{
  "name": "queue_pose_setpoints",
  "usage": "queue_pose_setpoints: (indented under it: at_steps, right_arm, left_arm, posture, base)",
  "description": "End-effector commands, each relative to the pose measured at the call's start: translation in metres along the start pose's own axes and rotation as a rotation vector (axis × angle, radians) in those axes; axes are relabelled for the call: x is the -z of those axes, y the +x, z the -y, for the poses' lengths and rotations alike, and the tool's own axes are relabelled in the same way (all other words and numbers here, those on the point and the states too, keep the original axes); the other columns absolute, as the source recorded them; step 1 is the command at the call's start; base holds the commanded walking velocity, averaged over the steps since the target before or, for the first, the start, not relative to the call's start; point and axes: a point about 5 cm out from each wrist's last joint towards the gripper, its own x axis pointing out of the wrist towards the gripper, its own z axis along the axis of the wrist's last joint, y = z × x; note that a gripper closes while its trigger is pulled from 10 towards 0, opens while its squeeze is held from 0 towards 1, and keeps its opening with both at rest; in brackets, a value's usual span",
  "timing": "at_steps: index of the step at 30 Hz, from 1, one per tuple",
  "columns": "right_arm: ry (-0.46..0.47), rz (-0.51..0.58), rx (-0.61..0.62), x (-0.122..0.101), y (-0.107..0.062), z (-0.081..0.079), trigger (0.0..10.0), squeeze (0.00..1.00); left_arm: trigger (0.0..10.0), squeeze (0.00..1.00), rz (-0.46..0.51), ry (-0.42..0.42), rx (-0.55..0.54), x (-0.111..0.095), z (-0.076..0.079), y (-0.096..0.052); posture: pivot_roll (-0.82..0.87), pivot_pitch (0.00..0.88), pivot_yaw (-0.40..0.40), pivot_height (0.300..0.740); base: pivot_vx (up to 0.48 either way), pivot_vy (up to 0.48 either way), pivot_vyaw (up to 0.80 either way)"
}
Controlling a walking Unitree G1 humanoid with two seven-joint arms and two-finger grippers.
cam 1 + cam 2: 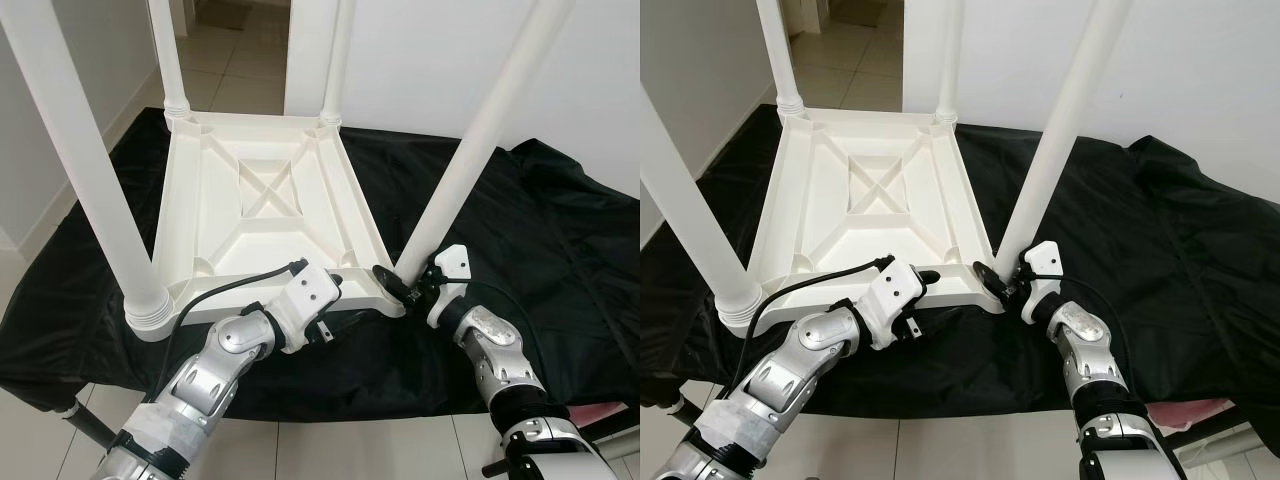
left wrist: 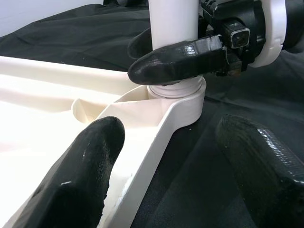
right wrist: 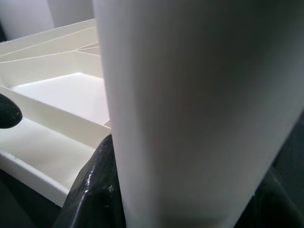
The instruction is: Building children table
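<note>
A white plastic children's table [image 1: 265, 190] lies upside down on a black cloth [image 1: 560, 260], its legs pointing up. My right gripper [image 1: 400, 285] is shut on the near-right leg [image 1: 470, 160] just above its corner socket [image 2: 183, 102]. One of its fingers [image 2: 180, 59] wraps the leg's base, and the leg [image 3: 190, 109] looms close in the right wrist view. My left gripper [image 1: 937, 297] is open and straddles the table's front rim [image 2: 156, 137] beside that corner. One finger [image 2: 80, 180] is over the inside, the other [image 2: 261, 166] over the cloth.
The near-left leg [image 1: 75, 150] rises close on my left, and two far legs [image 1: 165, 55] stand at the back. The cloth's front edge drops to a tiled floor [image 1: 330, 450]. A white wall is behind on the right, and a pink item [image 1: 600, 415] sits at the lower right.
</note>
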Motion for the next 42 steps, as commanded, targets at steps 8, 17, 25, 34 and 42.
queue_pose_setpoints:
  at_steps: [8, 17, 25, 34, 42]
  right_arm:
    - [0.006, -0.028, 0.11, 0.009, 0.001, -0.012, 10.0, 0.0]
    - [0.075, -0.029, 0.365, 0.016, 0.001, -0.021, 10.0, 0.0]
    - [0.115, -0.036, 0.586, 0.019, -0.001, -0.037, 10.0, 0.0]
    - [0.137, 0.022, 0.595, 0.007, 0.008, -0.052, 10.0, 0.0]
    - [0.123, 0.044, 0.569, 0.001, 0.009, -0.054, 10.0, 1.0]
  left_arm:
    - [10.0, 0.0, 0.001, 0.03, 0.038, -0.003, 0.001, 0.002]
    - [10.0, 0.0, 0.004, 0.035, 0.046, -0.004, 0.002, 0.003]
    - [10.0, 0.0, 0.002, 0.035, 0.051, -0.003, 0.003, 0.002]
    - [10.0, 0.0, 0.002, 0.043, 0.059, -0.004, 0.001, 0.005]
    - [10.0, 0.0, 0.002, 0.046, 0.033, -0.005, -0.006, 0.003]
  posture:
    - [0.01, 0.0, -0.101, 0.74]
    - [0.0, 0.0, -0.092, 0.74]
    - [0.0, 0.0, -0.09, 0.74]
    - [-0.01, 0.0, -0.088, 0.74]
    - [0.0, 0.0, -0.096, 0.74]
  base:
    - [0.0, 0.0, 0.0]
    - [0.0, 0.0, 0.0]
    - [0.0, 0.0, 0.0]
    - [0.0, 0.0, 0.0]
    - [0.0, 0.0, 0.0]
